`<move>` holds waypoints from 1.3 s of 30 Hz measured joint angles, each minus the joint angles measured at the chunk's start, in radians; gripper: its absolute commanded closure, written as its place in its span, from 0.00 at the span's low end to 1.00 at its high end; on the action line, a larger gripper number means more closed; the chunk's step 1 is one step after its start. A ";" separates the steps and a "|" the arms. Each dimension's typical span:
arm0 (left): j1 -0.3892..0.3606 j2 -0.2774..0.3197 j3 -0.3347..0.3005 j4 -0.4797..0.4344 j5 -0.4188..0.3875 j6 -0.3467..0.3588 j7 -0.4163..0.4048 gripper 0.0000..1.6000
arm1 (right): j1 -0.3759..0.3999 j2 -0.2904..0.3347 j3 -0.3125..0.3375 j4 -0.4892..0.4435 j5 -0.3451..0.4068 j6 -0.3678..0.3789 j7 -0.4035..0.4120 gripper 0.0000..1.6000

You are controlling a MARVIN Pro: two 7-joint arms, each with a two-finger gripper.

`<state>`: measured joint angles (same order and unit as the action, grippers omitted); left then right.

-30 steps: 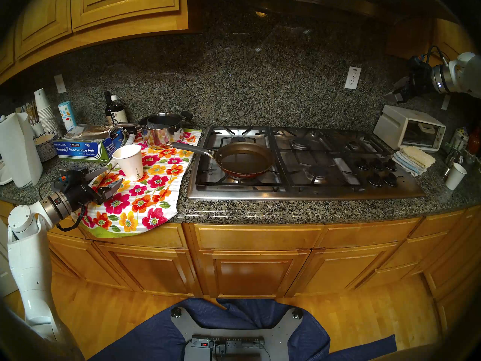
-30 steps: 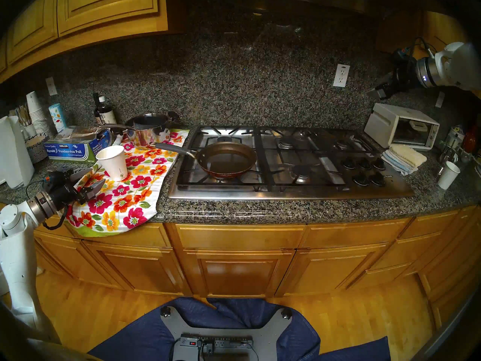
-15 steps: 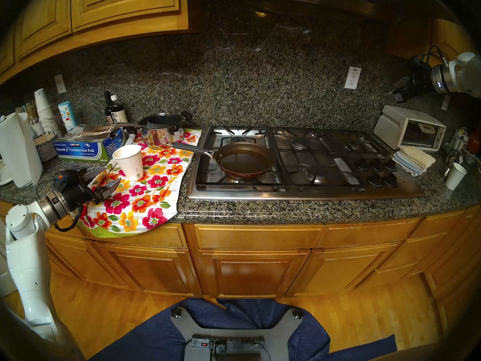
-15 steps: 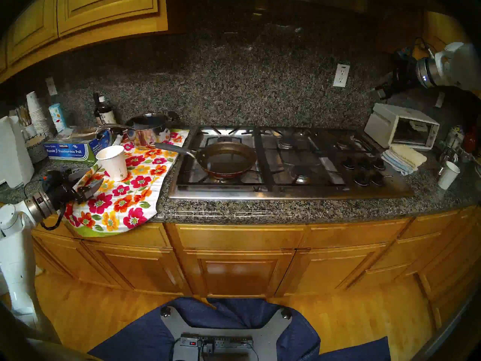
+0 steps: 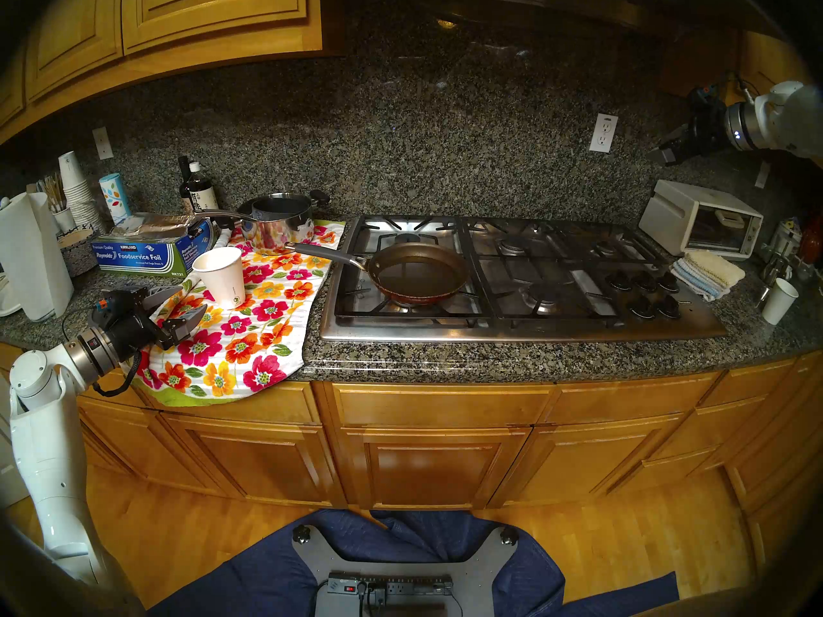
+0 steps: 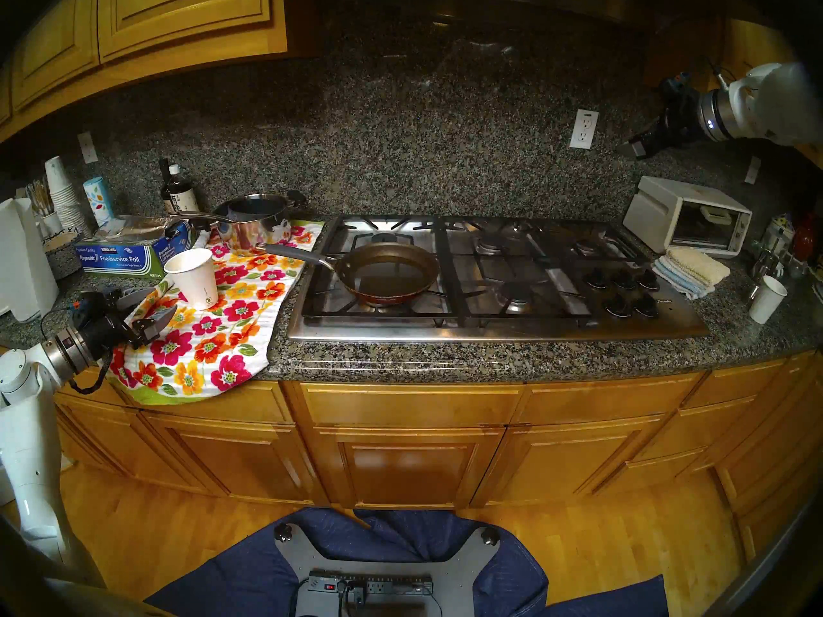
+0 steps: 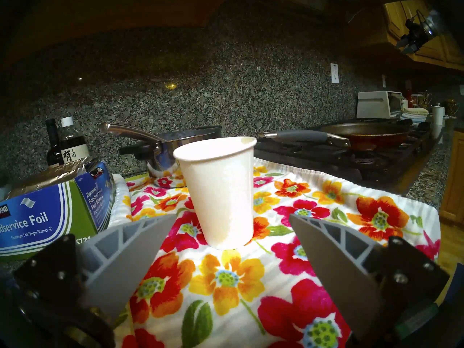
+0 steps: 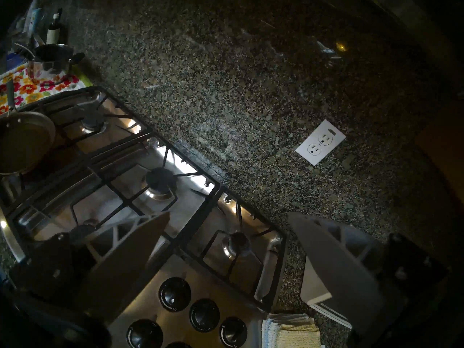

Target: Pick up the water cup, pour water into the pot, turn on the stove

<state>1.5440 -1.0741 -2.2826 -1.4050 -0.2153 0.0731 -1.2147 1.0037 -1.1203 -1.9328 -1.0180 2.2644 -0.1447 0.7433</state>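
Observation:
The water cup [image 5: 221, 277] [image 6: 193, 278] [image 7: 221, 191] stands upright on a floral towel [image 5: 249, 335], left of the stove [image 5: 521, 329]. My left gripper [image 5: 193, 297] [image 6: 165, 299] [image 7: 232, 215] is open just short of the cup, low over the towel, one finger to each side and not touching it. The pot [image 5: 418, 271] [image 6: 387, 273] [image 8: 22, 141], a bronze-brown frying pan, sits on the front left burner with its grey handle [image 5: 325, 253] pointing left. Liquid seems to lie in it. My right gripper [image 5: 663, 146] [image 8: 228, 213] hangs open and empty high above the stove's right end, over the black knobs [image 5: 643, 291] [image 8: 198, 312].
A steel saucepan [image 5: 280, 222] and a foil box [image 5: 147, 253] stand behind the cup. A paper towel roll [image 5: 33, 255] and a stack of cups [image 5: 75, 188] are far left. At the right are a white toaster oven [image 5: 699, 220], folded cloths [image 5: 708, 271] and a plain cup [image 5: 779, 300].
My right gripper has risen a little and shifted left. The left gripper drew back slightly from the cup and then held still. Cup and pan have not moved.

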 measured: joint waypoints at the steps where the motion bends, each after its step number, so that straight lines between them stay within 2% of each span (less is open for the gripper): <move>1: 0.000 0.000 0.000 0.000 0.000 -0.001 0.000 0.00 | -0.011 -0.014 0.015 0.004 0.009 0.016 -0.019 0.00; 10: 0.000 -0.001 -0.001 0.000 0.000 -0.003 0.001 0.00 | -0.080 -0.099 0.077 0.053 0.068 0.152 -0.152 0.00; 16: 0.000 -0.002 -0.001 0.000 0.000 -0.004 0.002 0.00 | -0.130 -0.128 0.095 0.112 0.104 0.251 -0.220 0.00; 28: 0.000 -0.003 -0.002 -0.001 0.000 -0.005 0.003 0.00 | -0.205 -0.134 0.102 0.212 0.135 0.342 -0.247 0.00; 39: 0.000 -0.004 -0.003 -0.001 0.000 -0.005 0.003 0.00 | -0.203 -0.114 0.075 0.204 0.136 0.369 -0.240 0.00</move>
<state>1.5439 -1.0780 -2.2852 -1.4060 -0.2154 0.0680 -1.2118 0.8011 -1.2339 -1.8579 -0.8140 2.4008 0.2241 0.5028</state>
